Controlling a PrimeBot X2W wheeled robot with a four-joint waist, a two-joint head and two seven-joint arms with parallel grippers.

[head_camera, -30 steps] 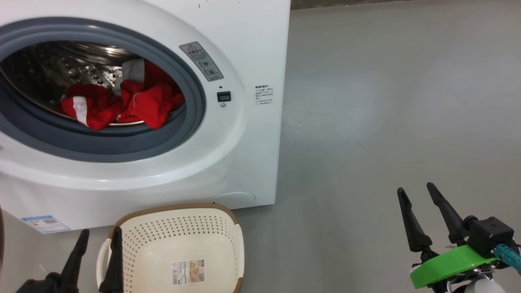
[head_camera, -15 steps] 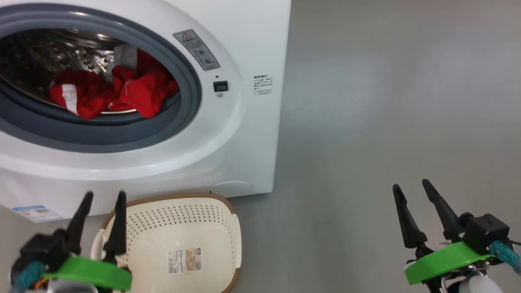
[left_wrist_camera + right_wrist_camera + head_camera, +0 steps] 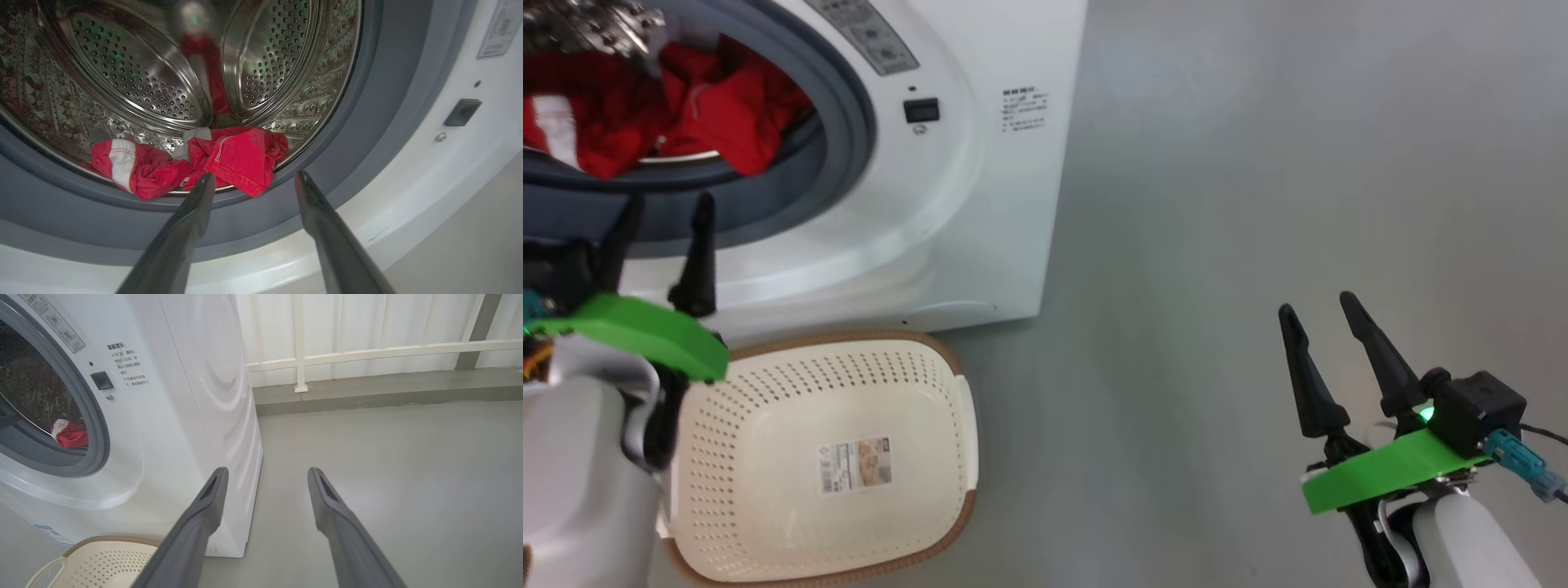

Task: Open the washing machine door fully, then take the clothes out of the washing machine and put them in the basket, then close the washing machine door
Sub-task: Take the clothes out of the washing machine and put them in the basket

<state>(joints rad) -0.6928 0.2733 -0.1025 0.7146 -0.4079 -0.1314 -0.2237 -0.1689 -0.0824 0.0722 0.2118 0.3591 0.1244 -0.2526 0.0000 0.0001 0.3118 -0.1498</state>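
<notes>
Over the last second the left gripper [image 3: 666, 204] has moved forward from beside the basket [image 3: 768, 392] to the lower lip of the washing machine [image 3: 980, 204]. The head camera has also tipped downward, so the machine's slide up the head view is no move of its own. The drum mouth stands uncovered, so the door step looks done and the work now turns to fetching the clothes [image 3: 241, 159]. The left jaws are spread wide and empty, aimed into the drum [image 3: 143, 81]. In the left wrist view the red heap lies at the front of the drum floor, just behind the grey rubber ring [image 3: 367, 122]; its nearest fold sits just beyond and between the two tips, seemingly untouched. The right gripper [image 3: 1316, 304] hangs over the grey floor [image 3: 1217, 163] well to the side, jaws wide and empty. The basket waits empty below the opening
</notes>
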